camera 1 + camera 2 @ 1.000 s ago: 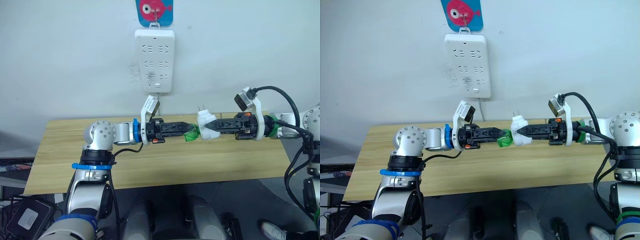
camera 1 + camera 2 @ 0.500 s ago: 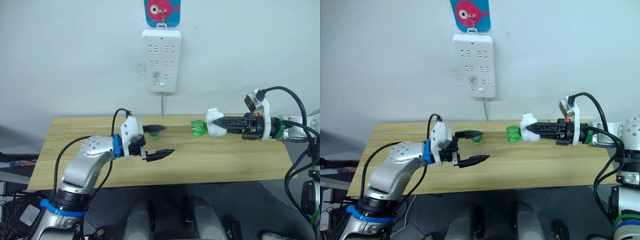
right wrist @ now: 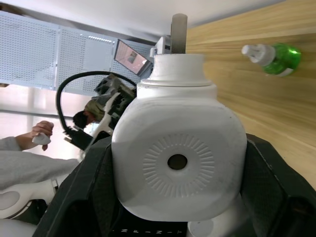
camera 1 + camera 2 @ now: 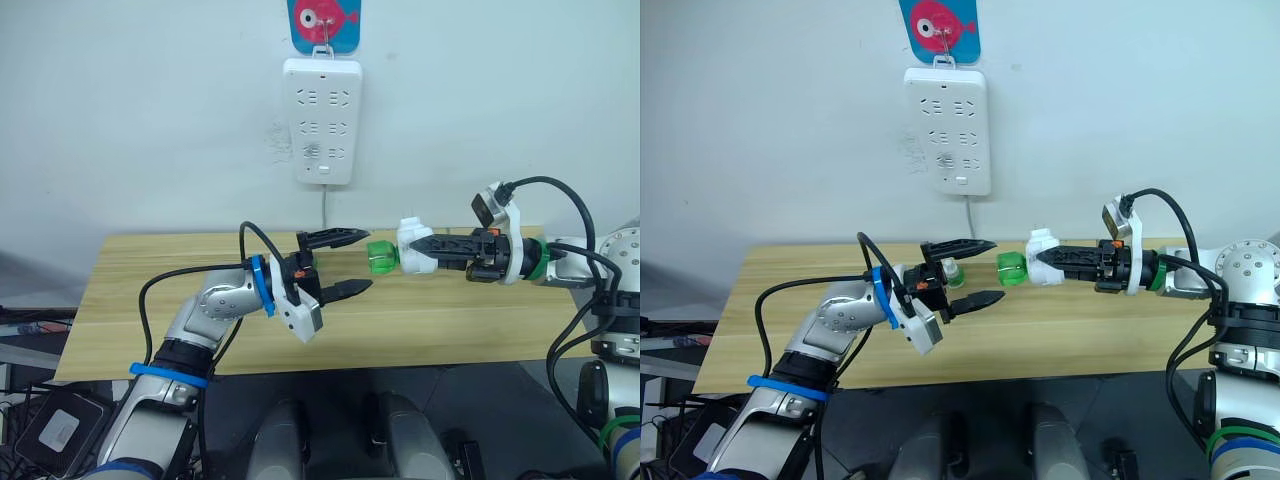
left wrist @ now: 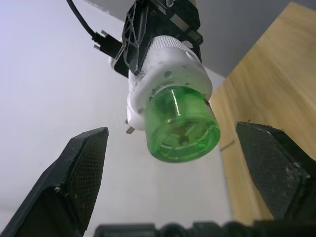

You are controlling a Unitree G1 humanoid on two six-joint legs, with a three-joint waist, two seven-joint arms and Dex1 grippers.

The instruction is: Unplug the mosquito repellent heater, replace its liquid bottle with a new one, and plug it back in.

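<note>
Right gripper (image 4: 432,247) clamped on the heater (image 4: 412,247), held level above the table (image 4: 140,300); green bottle (image 4: 381,255) sticks out of the heater toward the left arm. Left gripper (image 4: 350,262) wide open, empty, fingers either side of the bottle's axis, just short of it.

Heater: light, rigid plastic, smooth shell, likely slippery. Bottle probably threaded; best grasped round its ribbed green barrel and twisted off.

Second bottle (image 4: 954,274) stands upright on the wooden table, behind the left gripper. Power strip (image 4: 322,120) hangs on the white wall, sockets free.
</note>
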